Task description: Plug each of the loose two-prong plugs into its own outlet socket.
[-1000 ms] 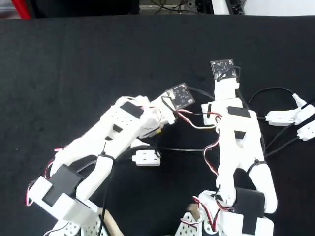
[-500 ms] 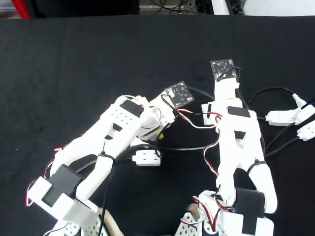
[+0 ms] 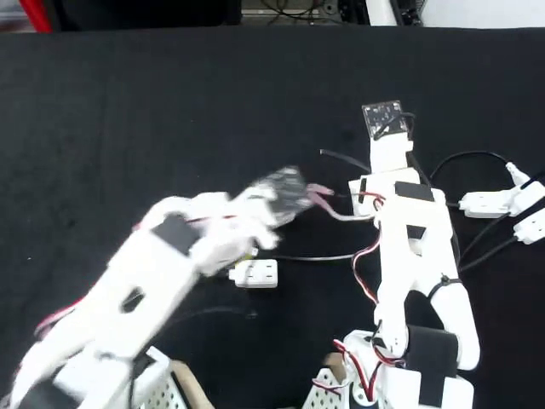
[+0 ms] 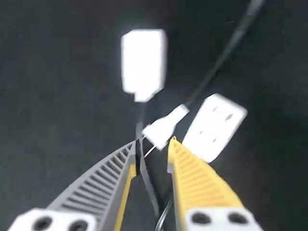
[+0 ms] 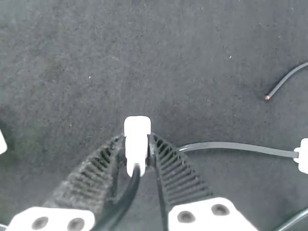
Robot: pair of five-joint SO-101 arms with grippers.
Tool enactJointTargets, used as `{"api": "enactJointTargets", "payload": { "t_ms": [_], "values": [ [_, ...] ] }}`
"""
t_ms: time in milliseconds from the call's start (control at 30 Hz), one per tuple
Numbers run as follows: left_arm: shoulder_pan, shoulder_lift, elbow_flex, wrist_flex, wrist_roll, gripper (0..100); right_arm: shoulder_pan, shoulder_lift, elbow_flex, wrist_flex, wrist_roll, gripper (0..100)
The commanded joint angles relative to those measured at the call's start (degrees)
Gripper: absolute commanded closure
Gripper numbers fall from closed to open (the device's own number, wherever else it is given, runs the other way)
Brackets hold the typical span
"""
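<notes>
My right gripper [image 5: 137,144] is shut on a white two-prong plug [image 5: 137,137], whose black cable runs back between the fingers. In the high view the right arm [image 3: 409,230] stretches straight out over the black table. My left gripper [image 4: 151,149] is open, with a thin black cable lying between its yellow-edged fingers [image 4: 192,183]. A small white plug [image 4: 163,127] lies just beyond the tips, beside a white outlet socket [image 4: 214,127] that shows its slots. A second white block [image 4: 143,60] lies farther off. In the high view the left arm [image 3: 170,264] is blurred above a white socket [image 3: 254,273].
Several white sockets and plugs on black cables lie at the table's right edge [image 3: 490,203]. A loose cable end [image 5: 276,86] lies ahead of my right gripper, and another cable [image 5: 236,147] runs to a white piece [image 5: 303,154]. The far half of the table [image 3: 170,94] is bare black cloth.
The left arm has swung back toward the near left corner, pulling its wrist away from the right arm. The right arm has not moved.
</notes>
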State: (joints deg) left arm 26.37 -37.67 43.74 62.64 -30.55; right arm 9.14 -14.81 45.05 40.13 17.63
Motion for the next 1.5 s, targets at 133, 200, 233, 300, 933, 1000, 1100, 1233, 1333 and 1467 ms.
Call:
{"api": "enactJointTargets", "payload": {
  "t_ms": [133, 200, 233, 300, 933, 1000, 1100, 1233, 1333, 1467],
  "values": [
    [-15.96, -38.07, 24.04, 0.35, 2.81, 89, -4.22, -2.95, -5.05, 6.24, 2.11, 98.7],
    [-17.27, -45.63, 27.56, 2.20, 3.16, 89, -5.63, -2.95, -7.52, 9.76, 2.11, 98.7],
    [-18.51, -48.97, 28.70, 3.96, 3.16, 89, -6.51, -2.95, -8.92, 11.69, 2.11, 98.7],
    [-20.97, -55.38, 30.99, 7.21, 3.16, 89, -8.18, -2.95, -11.38, 14.86, 2.37, 98.7],
    [-44.26, -65.67, 53.58, -2.99, 3.08, 89, -30.77, -1.80, -18.24, 26.02, -2.29, 98.7],
    [-44.44, -65.67, 53.67, -3.08, 3.08, 89, -31.65, 0.04, -17.45, 25.32, -4.31, 98.7],
    [-44.53, -65.67, 53.67, -3.08, 3.08, 89, -30.86, 4.00, -17.36, 22.15, -5.63, 98.7],
    [-44.26, -65.67, 53.67, -3.08, 3.08, 89, -27.78, 7.69, -18.07, 19.96, -5.36, 98.7],
    [-44.18, -65.67, 53.67, -3.08, 3.08, 89, -25.67, 9.10, -18.15, 19.60, -5.63, 98.7],
    [-44.18, -65.67, 53.67, -3.25, 2.99, 89, -24.70, 10.86, -18.07, 19.69, -5.63, 98.7]
  ]
}}
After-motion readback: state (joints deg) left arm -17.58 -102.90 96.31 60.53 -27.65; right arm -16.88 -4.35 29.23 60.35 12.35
